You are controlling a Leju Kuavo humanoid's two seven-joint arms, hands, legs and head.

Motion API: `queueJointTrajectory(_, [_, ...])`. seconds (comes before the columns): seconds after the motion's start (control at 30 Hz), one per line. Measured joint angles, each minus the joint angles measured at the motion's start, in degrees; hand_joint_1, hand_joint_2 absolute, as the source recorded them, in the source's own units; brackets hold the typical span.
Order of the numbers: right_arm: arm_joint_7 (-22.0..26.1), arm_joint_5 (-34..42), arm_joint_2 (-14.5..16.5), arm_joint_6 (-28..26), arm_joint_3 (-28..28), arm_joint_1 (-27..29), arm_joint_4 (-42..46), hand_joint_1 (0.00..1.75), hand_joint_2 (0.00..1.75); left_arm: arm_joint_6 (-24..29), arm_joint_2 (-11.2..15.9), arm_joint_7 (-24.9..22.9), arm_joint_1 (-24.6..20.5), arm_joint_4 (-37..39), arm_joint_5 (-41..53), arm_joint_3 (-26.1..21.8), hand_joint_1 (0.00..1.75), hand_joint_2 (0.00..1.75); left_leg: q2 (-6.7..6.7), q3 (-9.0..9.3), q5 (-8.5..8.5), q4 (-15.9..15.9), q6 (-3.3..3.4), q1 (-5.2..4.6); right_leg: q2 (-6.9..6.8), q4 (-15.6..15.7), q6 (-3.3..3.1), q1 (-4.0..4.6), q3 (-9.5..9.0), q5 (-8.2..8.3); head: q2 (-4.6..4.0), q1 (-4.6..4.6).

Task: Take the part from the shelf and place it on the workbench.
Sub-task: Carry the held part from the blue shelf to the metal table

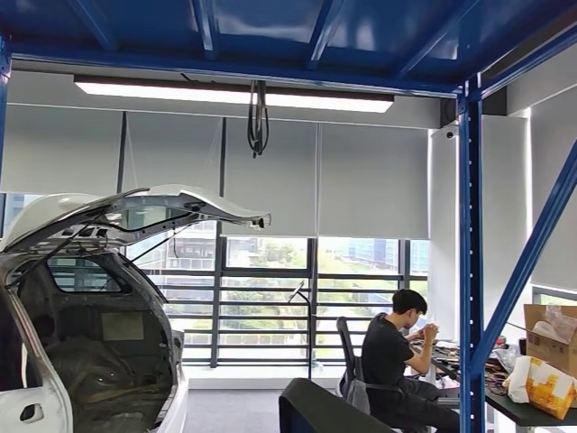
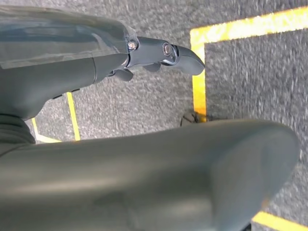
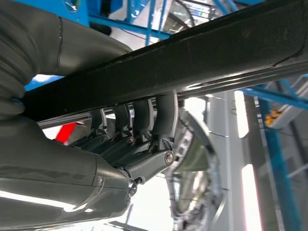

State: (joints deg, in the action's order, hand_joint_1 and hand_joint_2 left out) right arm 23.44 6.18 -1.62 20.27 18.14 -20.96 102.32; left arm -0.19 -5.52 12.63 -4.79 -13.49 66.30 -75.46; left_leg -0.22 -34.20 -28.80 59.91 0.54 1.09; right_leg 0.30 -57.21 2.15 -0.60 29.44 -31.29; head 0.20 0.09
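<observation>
Black long flat part (image 3: 174, 62): held in the right hand (image 3: 145, 130), fingers hooked over its edge.
Left hand (image 2: 160, 53): hangs over grey carpet, fingers straight, holding nothing.
Risk: one-handed, the long part could tilt and slip while carried.
Dark counter (image 1: 537, 413): cluttered with boxes, right.
Room: white car (image 1: 88, 316), seated person (image 1: 395, 361), windows beyond.

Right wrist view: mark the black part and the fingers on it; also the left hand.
black part (image 3: 218, 53), right wrist view, on its dark flat face.
fingers (image 3: 165, 113), right wrist view, on one curled over the part.
left hand (image 2: 160, 50), left wrist view, on a dark finger.
</observation>
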Motion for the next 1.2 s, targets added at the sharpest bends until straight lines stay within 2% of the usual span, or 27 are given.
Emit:
queueJointTrajectory(0.2, [1.94,-3.43,-0.89,-0.51,1.82,3.61,5.47,1.75,1.75,-0.14,0.62,0.92,0.12,0.00,0.93,-0.03,0.00,1.75,0.00,-0.01,0.00,-0.01,0.00,0.00,0.01,-0.01,0.00,0.00,0.00,-0.01,0.00,0.00])
queueJointTrajectory(0.67, [2.38,1.11,-1.14,1.79,7.58,4.74,5.34,1.75,1.75,-1.62,0.87,3.97,0.03,0.00,1.50,0.08,0.00,1.75,-0.01,0.00,-0.08,0.08,0.12,-0.46,0.00,0.09,0.08,-0.36,-0.03,0.04,-0.01,0.00])
queueJointTrajectory(0.8, [2.50,3.80,-0.66,2.41,8.57,5.01,5.06,1.75,1.75,-2.12,0.89,4.41,0.01,0.00,1.19,0.07,0.00,1.75,0.04,0.16,0.01,-0.25,0.47,-0.53,0.00,0.19,0.50,-0.63,-0.13,-0.06,0.00,0.00])
queueJointTrajectory(0.87, [2.28,5.54,-0.42,2.99,8.83,5.14,5.10,1.75,1.75,-2.29,0.89,4.41,-0.07,0.00,0.76,0.07,0.00,1.75,0.17,0.49,0.24,-0.81,0.84,-0.14,-0.03,-2.05,0.74,-0.61,0.77,-1.56,0.00,0.00])
queueJointTrajectory(0.9, [2.06,6.21,-0.38,3.32,8.93,5.22,5.08,1.75,1.75,-2.31,0.89,4.28,-0.10,0.00,0.58,0.06,0.00,1.75,0.23,0.62,0.31,-0.98,0.97,0.01,-0.06,-4.98,0.81,-0.63,2.19,-3.09,0.00,0.00])
queueJointTrajectory(0.97, [1.62,7.04,-0.37,3.75,9.16,5.38,4.89,1.75,1.75,-2.33,0.89,3.97,-0.11,0.00,0.35,0.04,0.00,1.75,0.27,0.65,0.27,-1.02,1.03,0.07,-0.06,-12.81,0.95,-0.69,6.39,-6.11,-0.01,0.00])
queueJointTrajectory(1.0, [1.47,7.19,-0.38,3.83,9.28,5.47,4.73,1.75,1.75,-2.31,0.89,3.86,-0.08,0.00,0.33,0.03,0.00,1.75,0.27,0.68,0.22,-1.01,1.01,0.08,-0.07,-15.59,1.00,-0.73,8.11,-6.56,-0.01,0.00])
queueJointTrajectory(1.03, [1.38,7.35,-0.38,3.87,9.40,5.52,4.58,1.75,1.75,-2.01,0.89,3.80,-0.07,0.00,0.33,0.02,0.00,1.75,0.26,0.76,0.15,-1.00,0.93,0.11,-0.08,-16.37,1.02,-0.75,8.91,-5.88,-0.01,0.00])
queueJointTrajectory(1.07, [1.32,7.53,-0.39,3.86,9.52,5.62,4.47,1.75,1.75,-1.43,0.89,3.84,-0.05,0.00,0.39,0.02,0.00,1.75,0.22,0.92,0.04,-0.99,0.79,0.17,-0.09,-14.87,1.00,-0.77,8.63,-4.12,-0.01,0.00])
queueJointTrajectory(1.13, [1.24,7.83,-0.47,3.56,9.69,6.26,4.58,1.75,1.75,0.43,0.90,4.55,0.03,0.00,0.94,0.04,0.00,1.75,0.11,1.43,-0.31,-0.99,0.25,0.29,-0.22,-7.74,0.82,-0.72,5.92,0.39,0.00,0.01])
queueJointTrajectory(1.17, [1.15,7.86,-0.58,3.25,9.76,6.74,4.81,1.75,1.75,1.18,0.94,5.02,0.11,0.00,1.52,0.15,0.00,1.75,0.07,1.59,-0.50,-0.94,-0.09,0.27,-0.26,-4.47,0.60,-0.59,4.61,1.80,0.00,0.01])
queueJointTrajectory(1.2, [1.01,7.83,-0.75,2.90,9.82,7.21,5.07,1.75,1.75,1.65,1.04,5.40,0.21,0.00,2.15,0.32,0.00,1.75,0.05,1.62,-0.61,-0.94,-0.45,0.22,-0.26,-2.51,0.29,-0.45,3.88,2.40,0.00,0.01])
